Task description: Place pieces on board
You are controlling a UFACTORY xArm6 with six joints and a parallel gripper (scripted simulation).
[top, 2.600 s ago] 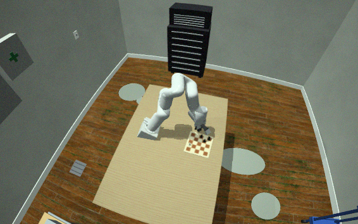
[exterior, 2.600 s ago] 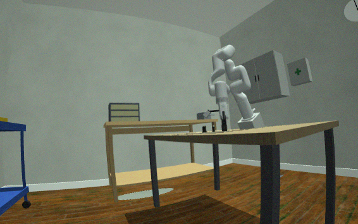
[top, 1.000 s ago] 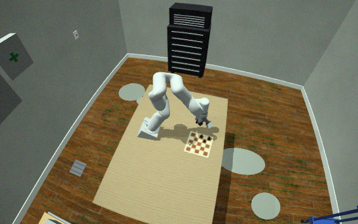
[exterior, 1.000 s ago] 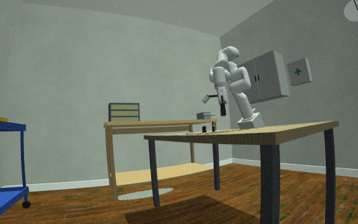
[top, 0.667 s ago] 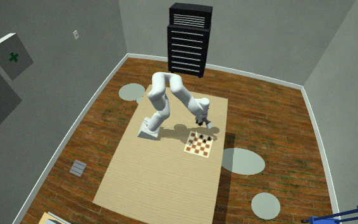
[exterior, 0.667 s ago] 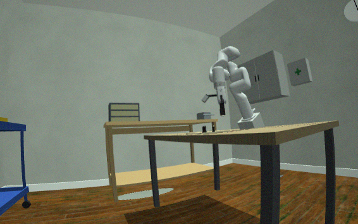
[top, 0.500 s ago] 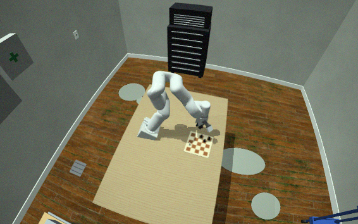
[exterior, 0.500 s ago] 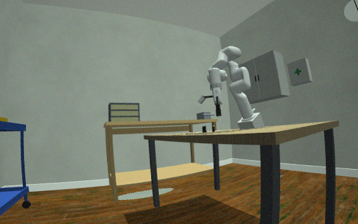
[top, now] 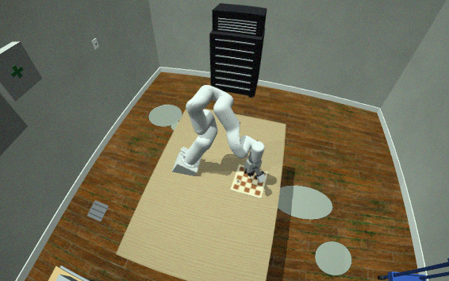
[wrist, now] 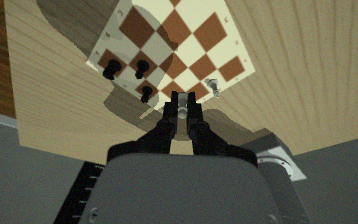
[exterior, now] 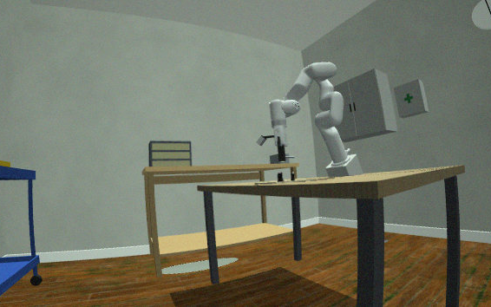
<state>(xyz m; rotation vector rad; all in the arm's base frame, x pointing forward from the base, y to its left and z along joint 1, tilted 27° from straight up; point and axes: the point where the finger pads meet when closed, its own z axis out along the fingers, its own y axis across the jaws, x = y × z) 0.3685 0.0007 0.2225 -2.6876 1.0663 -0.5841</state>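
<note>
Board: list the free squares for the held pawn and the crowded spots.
The tool grips a white pawn. Squares toward the far side of the board look free. The near corner is crowded by three black pieces; a white piece stands at the near edge.

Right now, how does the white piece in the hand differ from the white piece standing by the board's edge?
The small white chess piece is pinched between the black fingers of the hand, above the tan-and-brown chessboard; the other white chess piece is free, at the board's edge. The held one sits near three black pieces; the free one stands apart from them. Both are white and small; their exact types are hard to tell.
</note>
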